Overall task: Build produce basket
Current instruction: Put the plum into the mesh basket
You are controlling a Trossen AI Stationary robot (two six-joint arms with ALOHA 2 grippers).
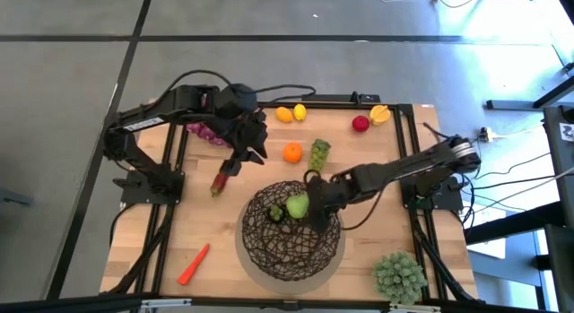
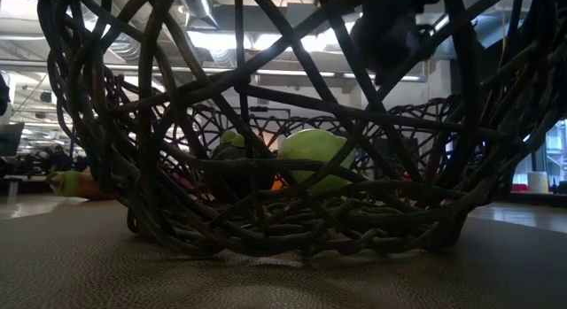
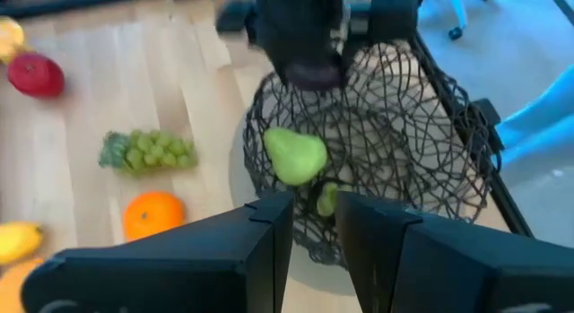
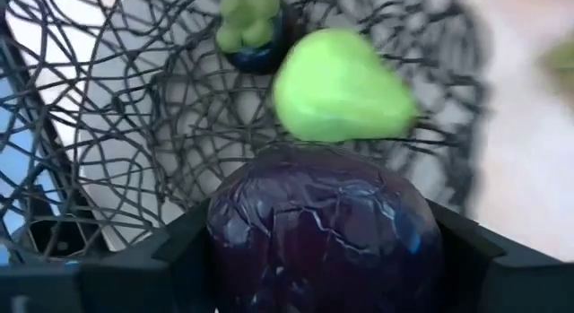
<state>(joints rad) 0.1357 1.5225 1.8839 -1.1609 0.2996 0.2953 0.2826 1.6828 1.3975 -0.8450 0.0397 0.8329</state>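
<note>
The dark woven-wire basket (image 1: 290,230) stands at the table's near middle. In it lie a green pear (image 1: 297,206) and a small dark fruit with green leaves (image 4: 256,30). My right gripper (image 1: 314,198) hangs over the basket's far right part, shut on a dark purple round fruit (image 4: 323,232). My left gripper (image 1: 237,162) hovers high over the table left of the basket. Its fingers (image 3: 269,232) stand a narrow gap apart with nothing between them. A red pepper (image 1: 220,181) lies on the table below it. My right gripper pinches the purple fruit by two opposite sides (image 4: 224,237) between its two fingers (image 4: 170,255). The fingers slant downward, coming from the table's right. The fruit hangs clear above the inside of the basket, over the pear.
An orange (image 1: 292,152) and green grapes (image 1: 319,154) lie behind the basket. Lemons (image 1: 289,114), a red apple (image 1: 360,124) and purple grapes (image 1: 206,132) sit near the far edge. A carrot (image 1: 193,264) lies near left; a pale spiky plant (image 1: 399,275) stands near right.
</note>
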